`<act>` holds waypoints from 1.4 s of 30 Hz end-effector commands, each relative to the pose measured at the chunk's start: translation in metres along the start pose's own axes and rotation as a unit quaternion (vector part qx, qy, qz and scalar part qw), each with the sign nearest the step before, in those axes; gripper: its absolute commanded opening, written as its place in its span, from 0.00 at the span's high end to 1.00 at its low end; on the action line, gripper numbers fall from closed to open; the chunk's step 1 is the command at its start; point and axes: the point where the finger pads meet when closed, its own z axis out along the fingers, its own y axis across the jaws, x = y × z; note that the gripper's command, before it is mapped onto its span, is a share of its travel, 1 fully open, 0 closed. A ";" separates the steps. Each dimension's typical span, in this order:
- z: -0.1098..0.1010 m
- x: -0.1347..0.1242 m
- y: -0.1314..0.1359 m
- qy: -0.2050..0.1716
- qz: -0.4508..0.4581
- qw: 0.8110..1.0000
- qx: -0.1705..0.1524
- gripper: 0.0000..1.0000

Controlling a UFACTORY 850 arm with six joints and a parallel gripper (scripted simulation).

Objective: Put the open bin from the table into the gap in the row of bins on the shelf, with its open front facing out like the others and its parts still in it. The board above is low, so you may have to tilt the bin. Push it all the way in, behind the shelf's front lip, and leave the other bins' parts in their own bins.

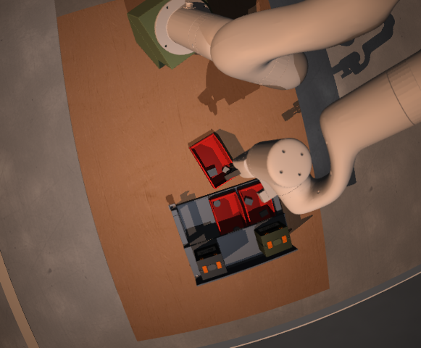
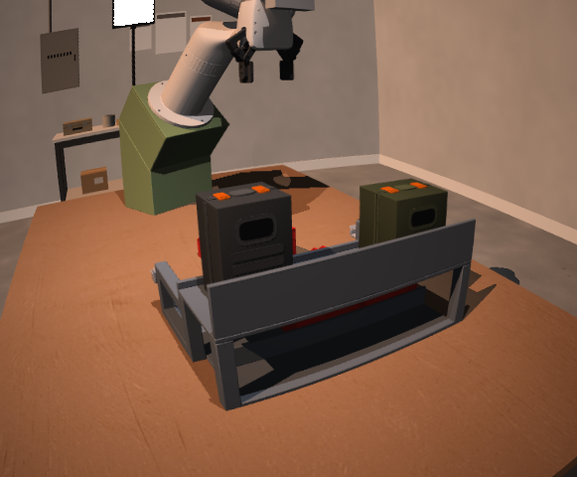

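three red bins, two dark boxes, perhaps four small parts.

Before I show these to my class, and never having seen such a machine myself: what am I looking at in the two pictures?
It is one robot arm, bolted to a green stand on a brown table. One picture looks straight down from above; the other looks across the table from the side away from the stand. The claw hangs high in the air, open and holding nothing. On the table lies a loose red bin with small parts inside. Next to it stands a grey shelf holding two more red bins, with a gap beside them. Two dark boxes sit on top of the shelf.
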 end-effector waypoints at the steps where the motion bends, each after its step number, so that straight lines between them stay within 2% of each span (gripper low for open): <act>1: 0.004 0.003 0.001 0.002 -0.001 1.000 -0.001 0.00; 6: 0.056 0.003 0.001 0.002 -0.001 1.000 0.000 0.00; 18: 0.056 0.003 0.001 0.002 -0.001 1.000 0.000 0.00; 19: 0.061 0.001 0.001 -0.004 0.000 1.000 -0.002 0.00; 23: 0.104 0.005 0.002 0.002 -0.001 1.000 0.000 0.00; 35: 0.104 0.005 0.002 0.002 -0.001 1.000 0.000 0.00; 36: 0.100 0.003 0.002 -0.013 0.002 1.000 0.000 0.00; 42: 0.104 0.005 0.003 0.002 -0.001 1.000 0.000 0.00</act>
